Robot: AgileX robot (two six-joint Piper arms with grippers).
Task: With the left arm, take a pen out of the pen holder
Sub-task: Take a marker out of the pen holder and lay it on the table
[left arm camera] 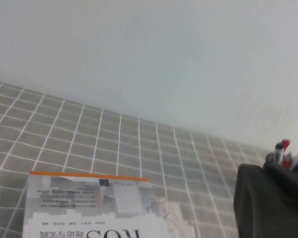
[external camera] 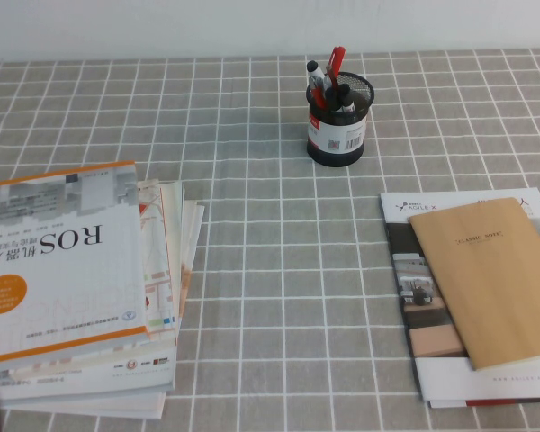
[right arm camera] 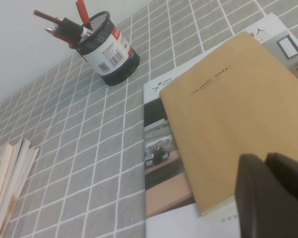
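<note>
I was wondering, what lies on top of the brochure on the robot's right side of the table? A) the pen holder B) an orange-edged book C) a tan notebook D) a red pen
C: the tan notebook lies on the brochure; the left end effector, shut, hangs by the ROS book, the right end effector, shut, short of the notebook.

Dark, near-black and matte, smooth-sided with blunt rounded ends, alike on left hand (left arm camera: 269,174) and right hand (right arm camera: 265,166).
</note>
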